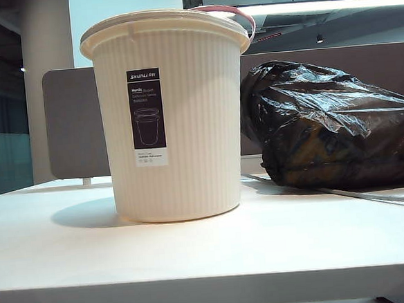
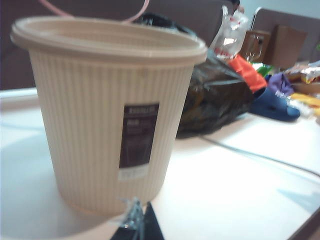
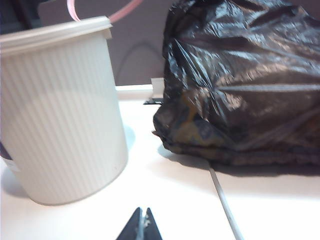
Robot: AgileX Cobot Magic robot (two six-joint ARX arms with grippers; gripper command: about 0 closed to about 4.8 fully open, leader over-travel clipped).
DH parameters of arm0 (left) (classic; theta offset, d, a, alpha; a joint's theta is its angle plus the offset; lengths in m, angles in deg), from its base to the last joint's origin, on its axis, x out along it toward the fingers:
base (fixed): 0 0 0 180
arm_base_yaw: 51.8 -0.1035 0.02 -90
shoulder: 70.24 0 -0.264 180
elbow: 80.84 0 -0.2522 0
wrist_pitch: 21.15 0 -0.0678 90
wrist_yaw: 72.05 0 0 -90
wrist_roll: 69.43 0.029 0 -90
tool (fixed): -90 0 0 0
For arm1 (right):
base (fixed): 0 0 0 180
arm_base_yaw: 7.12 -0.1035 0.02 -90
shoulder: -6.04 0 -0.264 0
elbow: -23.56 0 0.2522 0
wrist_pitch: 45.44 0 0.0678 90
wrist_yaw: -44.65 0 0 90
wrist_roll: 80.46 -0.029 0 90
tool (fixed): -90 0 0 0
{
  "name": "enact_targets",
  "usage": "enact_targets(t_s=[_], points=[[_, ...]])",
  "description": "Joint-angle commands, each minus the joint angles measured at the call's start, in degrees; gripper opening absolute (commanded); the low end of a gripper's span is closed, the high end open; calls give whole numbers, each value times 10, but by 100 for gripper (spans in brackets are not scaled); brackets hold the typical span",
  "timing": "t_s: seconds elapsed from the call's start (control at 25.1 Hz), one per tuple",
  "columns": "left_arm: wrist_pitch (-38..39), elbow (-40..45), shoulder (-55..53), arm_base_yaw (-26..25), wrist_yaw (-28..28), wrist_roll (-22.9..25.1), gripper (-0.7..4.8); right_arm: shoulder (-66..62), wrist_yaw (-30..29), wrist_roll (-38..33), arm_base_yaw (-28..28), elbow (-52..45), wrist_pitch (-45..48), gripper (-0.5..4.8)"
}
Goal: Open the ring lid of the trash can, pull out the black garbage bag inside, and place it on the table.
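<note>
Exterior view: one trash can (image 1: 170,119), one black garbage bag (image 1: 332,125), two closed hands unseen

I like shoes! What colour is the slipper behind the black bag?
The slipper is dark blue, best seen in the left wrist view.

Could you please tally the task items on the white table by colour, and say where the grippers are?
Cream: 1, the trash can
Pink: 1, the ring lid, raised behind the rim
Black: 1, the garbage bag, lying on the table beside the can
Total: 3
Left gripper and right gripper: both shut, empty, well above the table before the can.
</note>
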Motion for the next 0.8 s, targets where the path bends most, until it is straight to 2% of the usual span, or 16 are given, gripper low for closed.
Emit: enact_targets(t_s=[0.04, 0.6, 0.8], points=[[-37, 20, 0, 0, -2, 0, -6, 0, 2, -1, 0, -16, 23, -1], [-46, 80, 0, 0, -1, 0, -6, 0, 2, 9, 0, -42, 13, -1], [-46, 91, 0, 0, 0, 0, -6, 0, 3, 42, 0, -42, -5, -1]])
